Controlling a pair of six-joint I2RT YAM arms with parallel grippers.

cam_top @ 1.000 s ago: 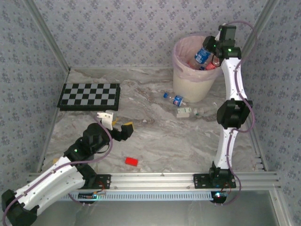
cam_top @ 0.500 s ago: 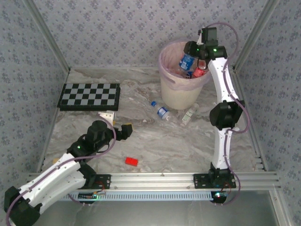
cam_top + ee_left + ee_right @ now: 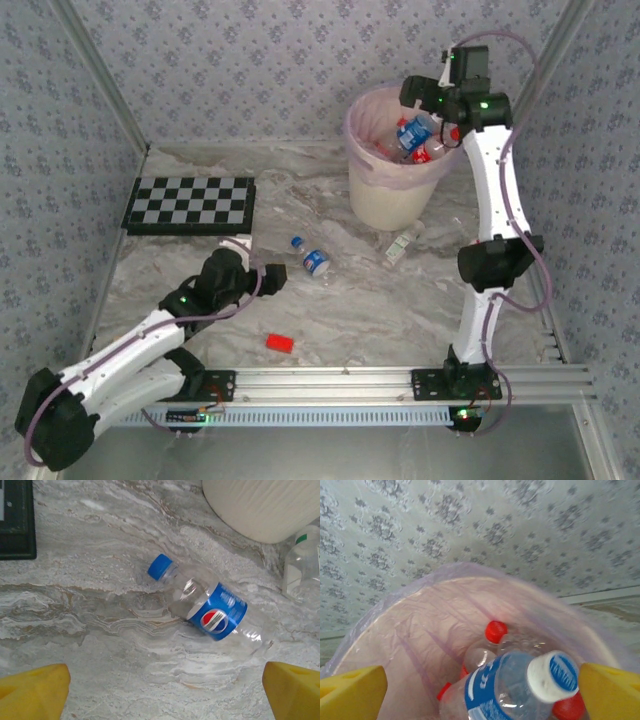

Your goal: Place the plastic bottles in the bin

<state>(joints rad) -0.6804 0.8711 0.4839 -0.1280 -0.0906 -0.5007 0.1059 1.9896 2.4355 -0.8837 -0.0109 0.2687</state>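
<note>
A clear Pepsi bottle (image 3: 312, 260) with a blue cap and blue label lies on its side on the marble table, just right of my left gripper (image 3: 258, 262). In the left wrist view this bottle (image 3: 210, 610) lies ahead of my left gripper (image 3: 165, 695), whose yellow fingers (image 3: 35, 690) stand wide apart and open over bare table. My right gripper (image 3: 428, 108) hovers open over the bin (image 3: 385, 200). Below it a blue-labelled bottle (image 3: 515, 687) sits loose between the spread fingers (image 3: 352, 692), above red-capped bottles (image 3: 495, 630) inside the pink liner (image 3: 410, 630).
Another clear bottle (image 3: 402, 243) with a green cap (image 3: 301, 538) lies at the bin's foot. A small red block (image 3: 280, 343) lies near the front rail. A checkerboard (image 3: 190, 205) lies at the back left. Patterned walls close in three sides.
The right gripper has let go of the blue-labelled bottle over the bin. The Pepsi bottle has rolled left and nearer across the table, and the left gripper has come down lower.
</note>
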